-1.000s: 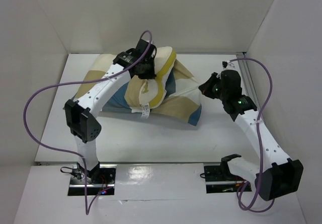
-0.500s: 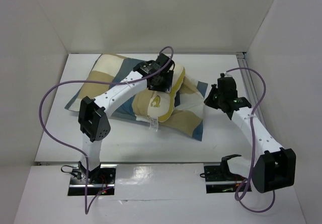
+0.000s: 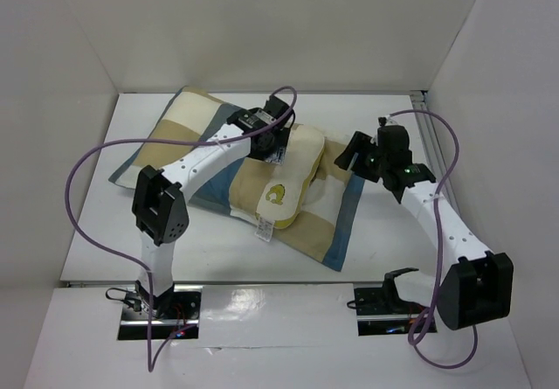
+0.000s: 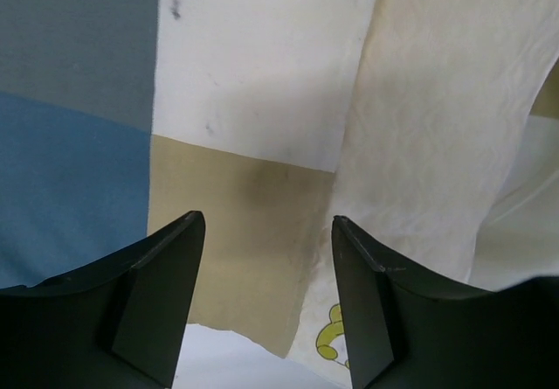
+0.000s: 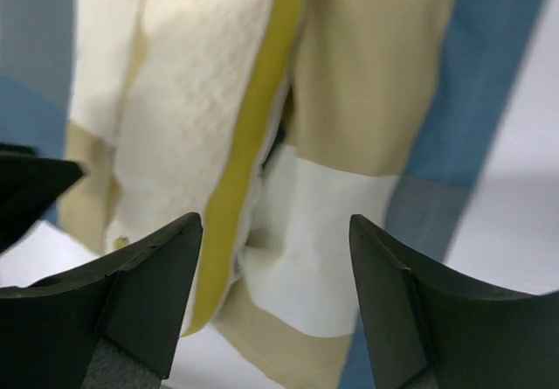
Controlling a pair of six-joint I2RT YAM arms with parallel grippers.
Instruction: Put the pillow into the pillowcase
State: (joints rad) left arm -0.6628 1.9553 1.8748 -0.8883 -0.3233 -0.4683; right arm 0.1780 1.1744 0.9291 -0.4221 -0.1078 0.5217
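Note:
The checked pillowcase (image 3: 196, 131) lies flat across the table, from the far left to the near right. The cream pillow (image 3: 297, 166), with its yellow logo and white tag, lies over the middle of it. How much of the pillow is inside I cannot tell. My left gripper (image 3: 274, 151) hovers open over the pillow's left edge. Its wrist view shows tan check (image 4: 253, 205), cream pillow (image 4: 437, 100) and open left gripper (image 4: 266, 221). My right gripper (image 3: 348, 155) is open just right of the pillow. Its wrist view shows yellow piping (image 5: 258, 109), pillowcase (image 5: 367, 100) and empty right gripper (image 5: 274, 223).
White walls enclose the table on the left, back and right. A metal rail (image 3: 426, 122) runs along the right edge. Purple cables (image 3: 83, 179) loop off both arms. The arm bases (image 3: 157, 306) sit at the near edge.
Both grippers went from shut to open and let go of the fabric. The bunched, lifted pillow and pillowcase dropped and spread flat, reaching further toward the near right.

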